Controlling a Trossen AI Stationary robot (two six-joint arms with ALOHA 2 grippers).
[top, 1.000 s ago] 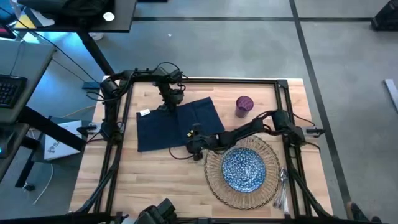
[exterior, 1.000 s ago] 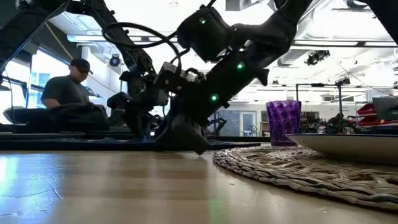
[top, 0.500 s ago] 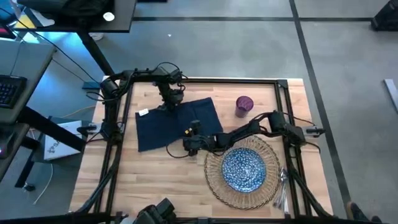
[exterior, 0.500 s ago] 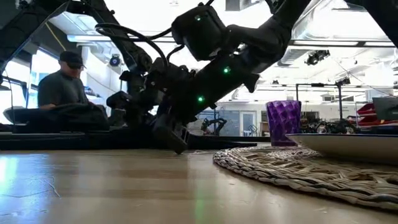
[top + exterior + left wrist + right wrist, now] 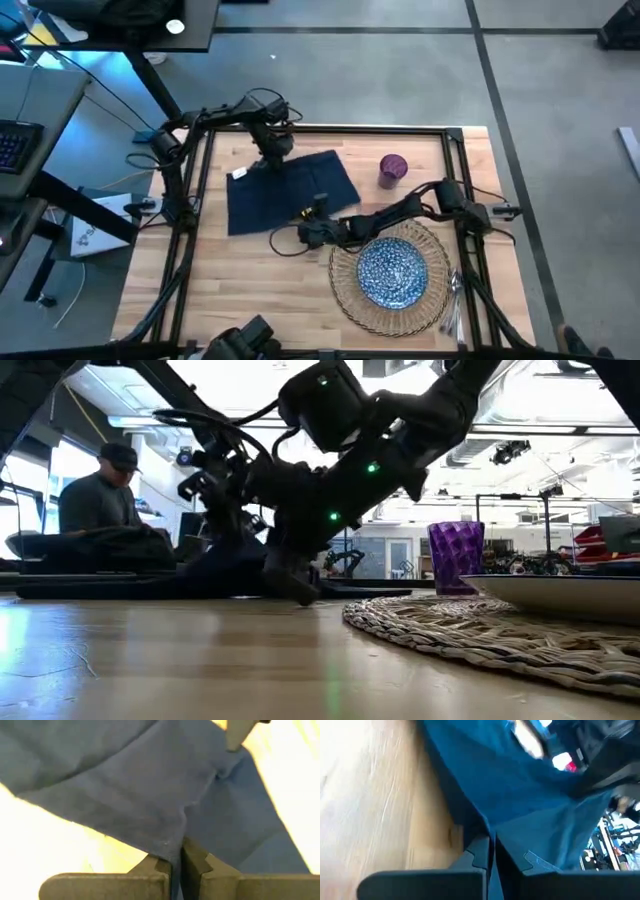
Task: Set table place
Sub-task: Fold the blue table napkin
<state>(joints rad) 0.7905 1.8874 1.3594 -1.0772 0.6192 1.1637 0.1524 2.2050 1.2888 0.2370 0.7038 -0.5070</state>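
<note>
The left gripper (image 5: 176,865) is clenched on a fold of the navy napkin (image 5: 290,190), at its far edge by the table's (image 5: 250,290) back rail. The right gripper (image 5: 492,855) pinches the napkin's near edge, close to the wicker mat (image 5: 345,285).

A white tag (image 5: 238,174) sits at the napkin's far left corner; no writing on it can be read.

The high view shows the speckled plate (image 5: 392,272) centred on the mat, the cutlery (image 5: 453,300) at the mat's right edge, and the purple cup (image 5: 392,168) right of the napkin. The low view alone shows a seated person (image 5: 100,495) beyond the table.

In the low view the arms hide most of the napkin, and the plate (image 5: 570,592) is cut off at the right.
</note>
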